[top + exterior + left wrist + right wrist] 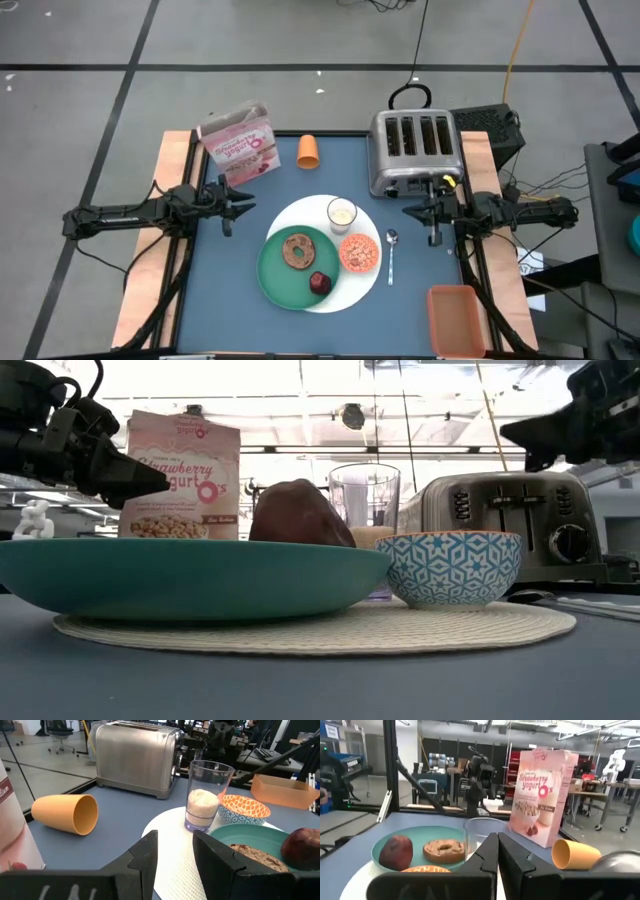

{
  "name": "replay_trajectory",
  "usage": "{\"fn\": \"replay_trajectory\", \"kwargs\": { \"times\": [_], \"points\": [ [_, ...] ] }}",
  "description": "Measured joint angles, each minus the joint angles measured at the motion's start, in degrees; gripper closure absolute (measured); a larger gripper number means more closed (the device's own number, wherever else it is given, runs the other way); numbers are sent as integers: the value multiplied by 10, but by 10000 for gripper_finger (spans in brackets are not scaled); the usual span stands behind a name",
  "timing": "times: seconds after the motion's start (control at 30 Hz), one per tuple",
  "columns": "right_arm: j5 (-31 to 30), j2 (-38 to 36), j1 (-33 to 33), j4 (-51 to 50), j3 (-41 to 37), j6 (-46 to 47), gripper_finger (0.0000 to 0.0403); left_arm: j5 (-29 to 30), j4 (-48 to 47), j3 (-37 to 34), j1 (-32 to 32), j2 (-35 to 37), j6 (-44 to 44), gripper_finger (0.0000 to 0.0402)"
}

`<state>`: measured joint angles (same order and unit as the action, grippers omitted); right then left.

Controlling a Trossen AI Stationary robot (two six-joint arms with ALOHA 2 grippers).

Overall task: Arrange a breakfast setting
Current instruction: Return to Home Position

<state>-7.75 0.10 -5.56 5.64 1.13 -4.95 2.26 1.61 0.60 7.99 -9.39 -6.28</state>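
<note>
- Breakfast setting (322, 252) sits just toward 6 o'clock of the middle of the blue table (220, 290), all gathered on a white round mat (308, 213).
- A green plate (280, 278) covers the mat's 8 o'clock side. It carries a brown bagel (298, 250) at its 12 o'clock and a dark red fruit (319, 283) at its 4 o'clock.
- A small glass (342, 213) with something white in the bottom stands upright at the mat's 1 o'clock.
- The orange patterned bowl (358, 254) is at the mat's 3 o'clock, near the glass.
- A metal spoon (391, 255) lies just beside the mat at 3 o'clock, handle pointing to 6 o'clock.
- The left gripper (243, 200) hangs at the table's 9 o'clock, fingers apart, clear of the mat.
- The right gripper (408, 210) hangs at 3 o'clock, just in front of the toaster (413, 150), fingers drawn together.
- A pink cereal box (240, 145) stands at 11 o'clock, and an orange cup (308, 151) lies on its side at 12 o'clock.
</note>
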Motion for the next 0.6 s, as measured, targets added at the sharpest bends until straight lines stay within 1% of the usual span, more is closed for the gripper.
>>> {"fn": "replay_trajectory", "kwargs": {
  "times": [0.07,0.17,0.23,0.37,0.6],
  "points": [
    [-6,0,0,-7,0,2,401,0,0,0,0,0,0,274],
    [-49,2,0,-21,-1,15,401,0,0,0,0,0,0,274],
    [-64,10,0,-20,-1,9,401,0,0,0,0,0,0,274],
    [-70,21,0,-21,-1,-7,401,0,0,0,0,0,-3,274],
    [-70,36,0,-25,-1,-4,401,0,-1,0,0,0,-3,273]
  ]
}}
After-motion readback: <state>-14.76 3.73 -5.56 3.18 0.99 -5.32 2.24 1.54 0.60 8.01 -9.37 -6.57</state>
